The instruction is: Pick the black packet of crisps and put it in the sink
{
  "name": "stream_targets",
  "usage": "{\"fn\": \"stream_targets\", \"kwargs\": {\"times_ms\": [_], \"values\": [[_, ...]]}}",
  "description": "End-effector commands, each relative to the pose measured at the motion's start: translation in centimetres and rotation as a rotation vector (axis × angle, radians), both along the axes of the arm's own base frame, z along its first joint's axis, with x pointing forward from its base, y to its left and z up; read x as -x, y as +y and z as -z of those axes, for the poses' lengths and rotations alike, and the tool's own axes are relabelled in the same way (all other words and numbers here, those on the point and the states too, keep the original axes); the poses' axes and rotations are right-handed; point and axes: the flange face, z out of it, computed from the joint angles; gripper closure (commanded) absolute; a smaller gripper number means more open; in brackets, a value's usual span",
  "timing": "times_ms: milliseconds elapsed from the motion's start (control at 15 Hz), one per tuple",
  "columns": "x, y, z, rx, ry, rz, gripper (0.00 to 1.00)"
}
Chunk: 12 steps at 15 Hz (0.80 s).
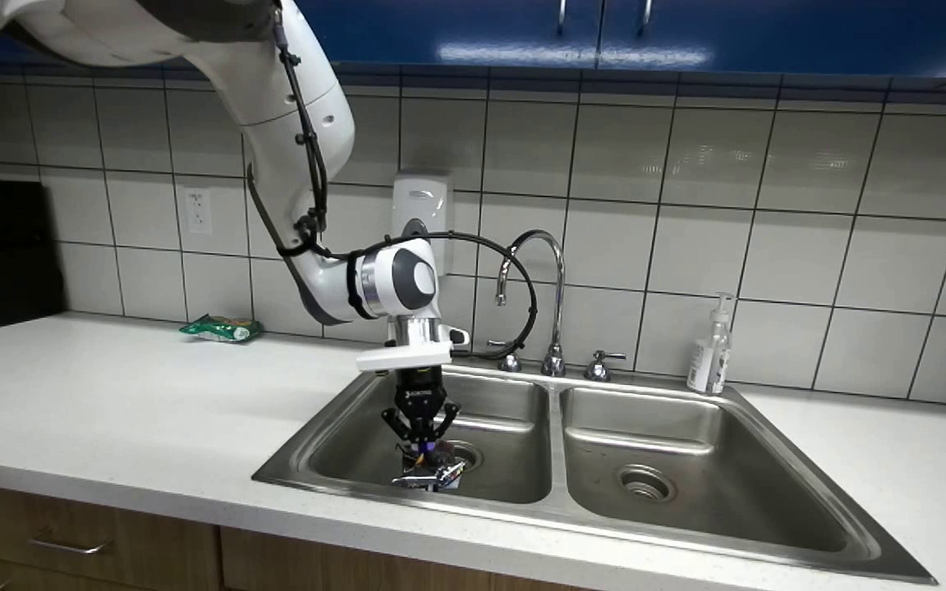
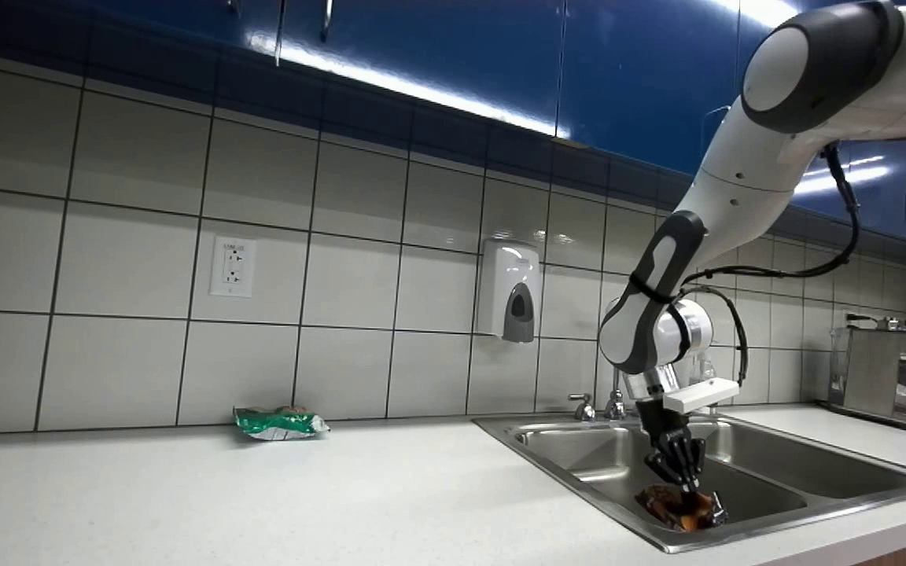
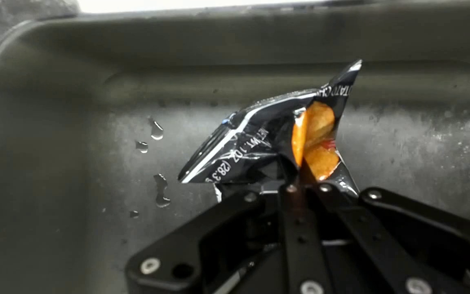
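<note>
The black packet of crisps, printed with orange chips and white letters, hangs in or rests in the left basin of the sink (image 1: 557,443). It shows in both exterior views (image 1: 432,476) (image 2: 661,503) and in the wrist view (image 3: 251,151). My gripper (image 1: 421,446) points down into that basin, also in an exterior view (image 2: 687,486). In the wrist view its fingers (image 3: 304,177) are close together, shut on a pinched fold of the packet. The fingertips and the packet's near part are partly hidden. Whether the packet touches the basin floor I cannot tell.
A green packet (image 1: 222,328) lies on the white counter (image 1: 128,394) by the tiled wall. A curved faucet (image 1: 557,304) with handles stands behind the sink. A soap bottle (image 1: 711,349) stands at the back right. A white dispenser (image 1: 422,205) hangs on the wall.
</note>
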Motion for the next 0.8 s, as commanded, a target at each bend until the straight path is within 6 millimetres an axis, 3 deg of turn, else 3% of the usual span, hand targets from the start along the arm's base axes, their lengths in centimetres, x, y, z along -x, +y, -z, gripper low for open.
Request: {"fn": "stream_targets", "kwargs": {"times_ms": [0,400,467,533,733], "values": [[-2.0,0.3,1.8,-0.005,-0.011,-0.011,1.00],[-2.7,0.6,3.2,-0.007,-0.007,-0.015,1.00],[-2.7,0.6,3.2,-0.006,-0.006,-0.012,0.93],[-2.7,0.7,3.1,-0.006,0.001,-0.005,0.72],[-2.6,1.0,2.8,-0.010,0.007,-0.012,0.60]]}}
